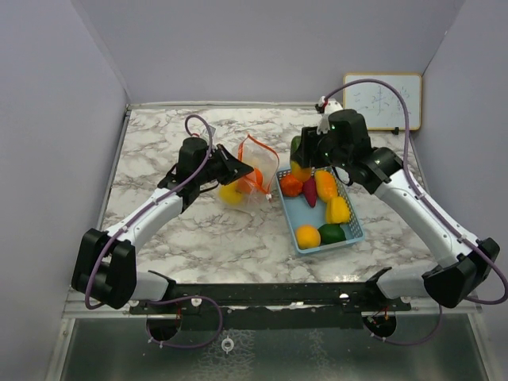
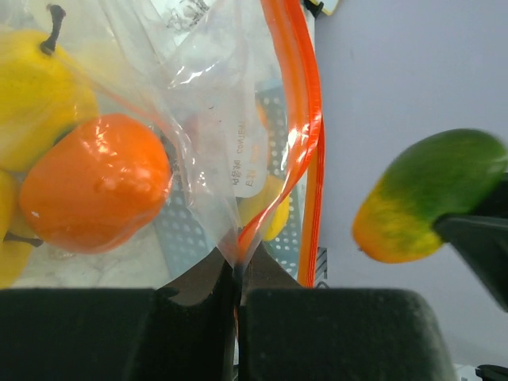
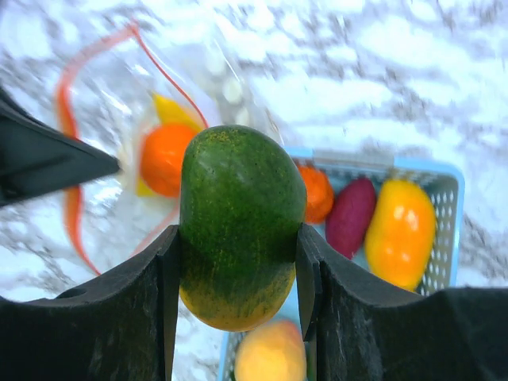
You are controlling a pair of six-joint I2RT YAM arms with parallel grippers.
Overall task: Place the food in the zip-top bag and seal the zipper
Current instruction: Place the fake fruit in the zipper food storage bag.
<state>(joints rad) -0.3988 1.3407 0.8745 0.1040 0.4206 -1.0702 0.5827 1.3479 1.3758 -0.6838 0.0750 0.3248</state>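
Right wrist view has the right jaws clamped on a green fruit (image 3: 238, 226) with a yellowing end, gripped across its narrow waist so that its long axis runs crossways to the line of closing. It hangs above the far end of the blue basket (image 3: 452, 178), where an orange piece (image 3: 317, 193), a purple-red one (image 3: 352, 216) and a yellow-orange pepper (image 3: 401, 230) lie. The zip-top bag (image 3: 111, 87) lies to the robot's left of the fruit, near but apart, with its orange zipper lip (image 3: 63, 119) raised and parted. An orange fruit (image 3: 163, 157) and yellow pieces (image 3: 171, 111) are inside. The left jaws are pinched tight on the bag's edge just beside the zipper, holding the mouth up off the bench (image 1: 206, 238). From the left wrist the fruit's yellow end points toward the opening, so the carry looks like a short leftward pass, yellow end first, by the right arm. The opening looks narrow, so catching the lip seems the risk.
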